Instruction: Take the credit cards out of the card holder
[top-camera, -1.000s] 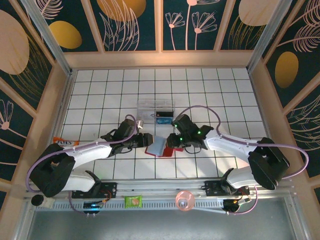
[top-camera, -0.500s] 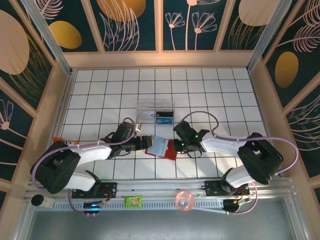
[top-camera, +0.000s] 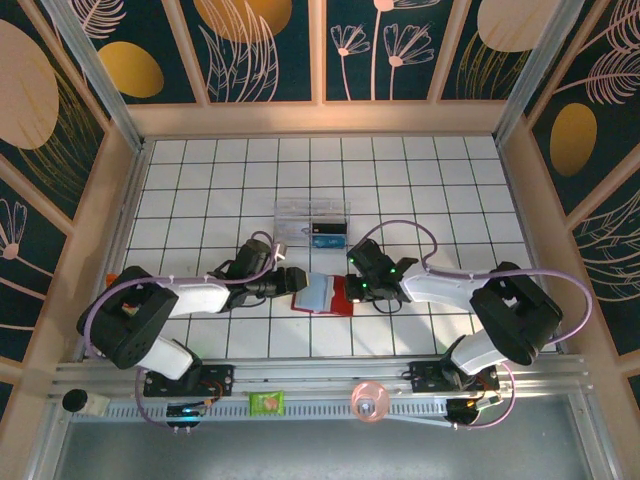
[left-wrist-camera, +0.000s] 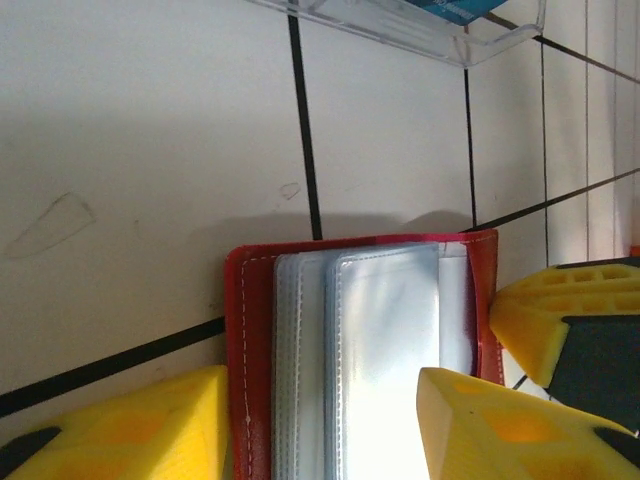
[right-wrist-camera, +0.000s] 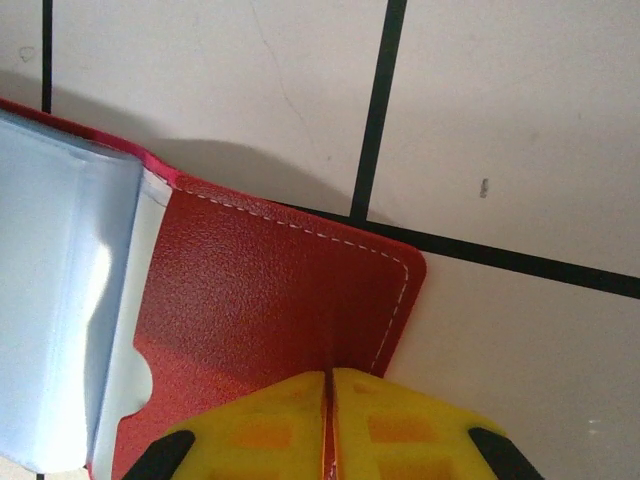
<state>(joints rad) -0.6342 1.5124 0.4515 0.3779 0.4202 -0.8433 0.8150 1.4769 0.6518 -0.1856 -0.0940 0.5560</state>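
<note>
Near the middle of the top view, card holder (top-camera: 322, 295) lies open on the worktop (top-camera: 200, 190), below the clear box (top-camera: 312, 220). Right pincer (right-wrist-camera: 328, 388) pinches its red cover (right-wrist-camera: 270, 290) (fingers tight together); left pincer (left-wrist-camera: 320, 400) spread wide, straddling the sleeves (left-wrist-camera: 385, 340).

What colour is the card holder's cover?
Red, with pale stitching along the edge; the card holder shows best in the right wrist view.
</note>
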